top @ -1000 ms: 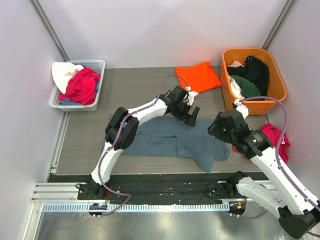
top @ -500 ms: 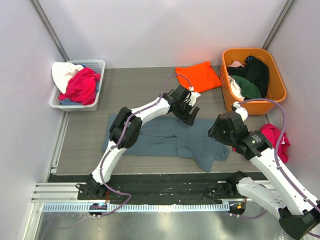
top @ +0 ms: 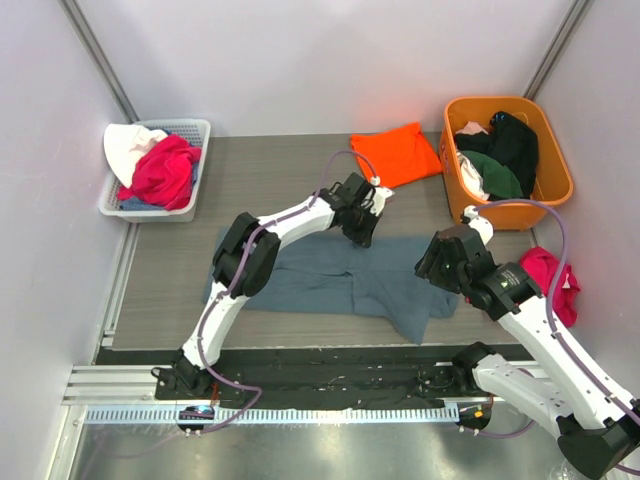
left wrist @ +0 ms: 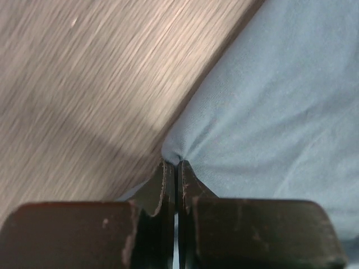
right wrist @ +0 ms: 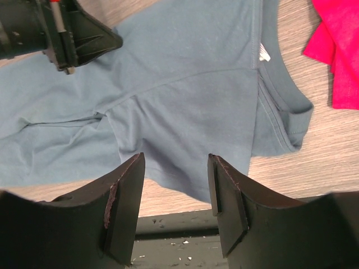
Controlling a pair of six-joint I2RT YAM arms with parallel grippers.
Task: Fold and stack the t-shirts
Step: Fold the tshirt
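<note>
The slate blue-grey t-shirt (top: 330, 275) lies spread and rumpled across the near middle of the table. My left gripper (top: 362, 236) reaches down to its far edge and is shut on a pinch of that blue-grey cloth (left wrist: 269, 112), which puckers at the gripper's (left wrist: 177, 163) tips. The bright orange t-shirt (top: 395, 152) lies folded at the back, by the tub. My right gripper (top: 432, 268) hovers over the shirt's right part near the collar. It (right wrist: 175, 162) is open, with nothing between its fingers; the shirt (right wrist: 185, 73) lies below.
An orange tub (top: 553, 160) of dark clothes stands at the back right. A white basket (top: 190, 130) with red and white garments sits at the back left. A pink garment (top: 555, 275) lies at the right edge. The black rail (top: 330, 365) runs along the front.
My left gripper has closed on the far edge of the blue-grey t-shirt, its fingers drawn together from wide open. The right arm has barely moved.
</note>
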